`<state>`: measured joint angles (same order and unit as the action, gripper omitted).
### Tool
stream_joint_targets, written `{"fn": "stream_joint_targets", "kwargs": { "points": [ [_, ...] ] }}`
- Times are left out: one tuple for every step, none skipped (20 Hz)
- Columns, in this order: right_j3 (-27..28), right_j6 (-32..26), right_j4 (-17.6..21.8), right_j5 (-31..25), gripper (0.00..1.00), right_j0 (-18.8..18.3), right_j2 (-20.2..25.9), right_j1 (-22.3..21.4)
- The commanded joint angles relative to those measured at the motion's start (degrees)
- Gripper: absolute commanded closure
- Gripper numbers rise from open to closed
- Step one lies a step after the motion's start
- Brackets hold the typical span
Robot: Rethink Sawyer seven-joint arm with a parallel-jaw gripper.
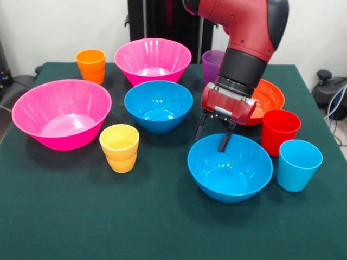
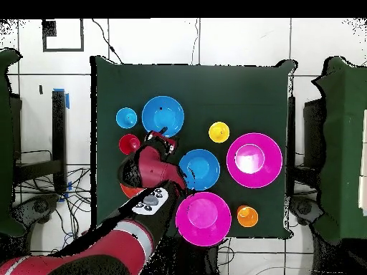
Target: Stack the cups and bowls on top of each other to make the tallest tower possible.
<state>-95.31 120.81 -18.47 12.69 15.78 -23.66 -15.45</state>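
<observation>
Near blue bowl (image 1: pixel 230 169): upright on the bench (image 1: pixel 81 216), right of centre, red cup (image 1: pixel 279 131) and light blue cup (image 1: pixel 298 164) just right of it. End effector (image 1: pixel 212 133): fingers spread, empty, apparently straddling the bowl's far rim, bowl directly beneath. No tower begun.

Things around the work area

A table (image 1: pixel 81 227) with a dark green cloth fills most of the front view. Behind it is a white wall (image 1: pixel 49 27). A black chair (image 1: pixel 13 86) stands at the left edge, and cables (image 1: pixel 336 108) hang at the right edge. From above, the floor (image 2: pixel 236 39) shows white tiles.
</observation>
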Motion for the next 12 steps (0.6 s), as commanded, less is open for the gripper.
{"fn": "stream_joint_targets", "kwargs": {
  "points": [
    [2.4, 6.8, -0.3, -6.4, 0.0, -0.9, 7.6, 0.4],
    [2.4, 6.9, -0.1, -5.8, 0.0, -1.2, 8.0, 0.5],
    [2.3, 7.0, 0.1, -5.4, 0.0, -1.4, 8.3, 0.5],
    [2.3, 7.0, 0.4, -5.1, 0.0, -1.6, 8.6, 0.5],
    [2.3, 7.0, 0.5, -4.8, 0.0, -1.7, 8.7, 0.6],
    [2.4, 7.0, 0.5, -4.5, 0.0, -1.7, 8.7, 0.8],
    [2.2, 7.1, 0.4, -4.2, 0.0, -1.5, 8.5, 0.9],
    [2.2, 7.1, 0.4, -4.1, 0.0, -1.5, 8.5, 0.9],
    [2.2, 7.0, 0.4, -4.0, 0.0, -1.4, 8.4, 1.0],
    [2.3, 6.9, 0.4, -4.0, 0.0, -1.3, 8.2, 1.1],
    [2.3, 6.9, 0.4, -4.0, 0.0, -1.2, 8.1, 1.1],
    [2.4, 6.8, 0.4, -4.1, 0.0, -1.2, 8.1, 1.1]
  ]
}}
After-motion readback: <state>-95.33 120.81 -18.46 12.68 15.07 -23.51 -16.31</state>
